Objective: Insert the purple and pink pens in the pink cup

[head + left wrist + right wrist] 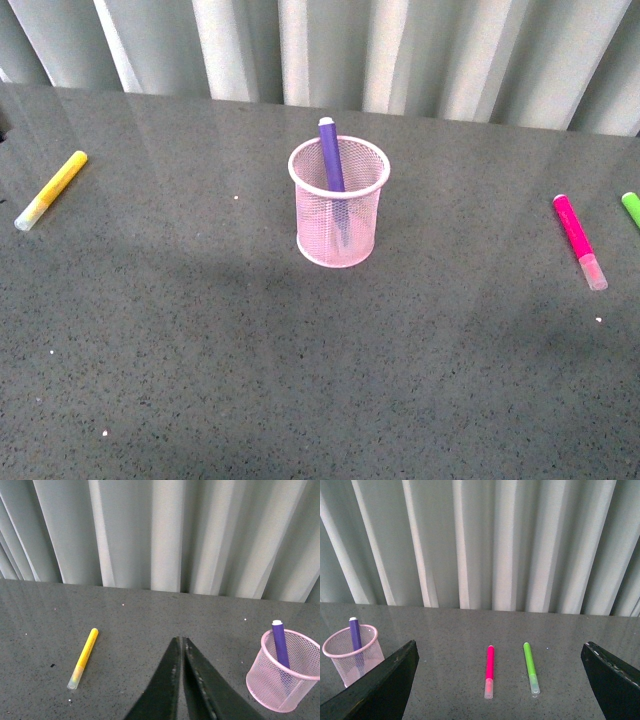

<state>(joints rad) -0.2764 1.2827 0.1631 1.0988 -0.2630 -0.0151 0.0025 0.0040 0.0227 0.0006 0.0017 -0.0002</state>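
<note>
The purple pen (331, 155) stands in the netted pink cup (315, 228). The pink pen (576, 232) lies flat. The left gripper (180, 641) is pinched together, the right gripper (500, 645) spread wide.

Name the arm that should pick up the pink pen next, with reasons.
Right. The pink pen lies on the robot's right side, directly ahead of the open right gripper. The left gripper is shut, over by the yellow marker.
</note>
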